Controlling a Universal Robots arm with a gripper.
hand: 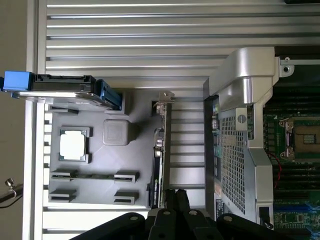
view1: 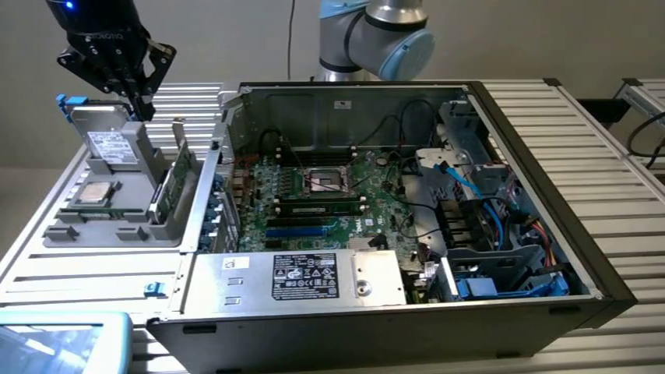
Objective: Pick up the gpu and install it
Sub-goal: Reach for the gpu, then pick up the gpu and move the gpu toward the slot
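Note:
The gpu stands on its edge in a slot at the side of the grey parts holder nearest the case, green board and silver end bracket showing. In the wrist view the gpu appears edge-on as a thin dark strip beside the holder. My gripper hangs shut and empty above the holder, higher than the gpu and toward the exterior view's left of it. In the wrist view my gripper has its two black fingertips pressed together, close to one end of the card.
A silver hard drive with blue tabs stands upright in the holder, and a processor chip lies flat there. The open computer case fills the exterior view's right, with motherboard, power supply and cables. A light blue touchscreen tablet sits near the front corner.

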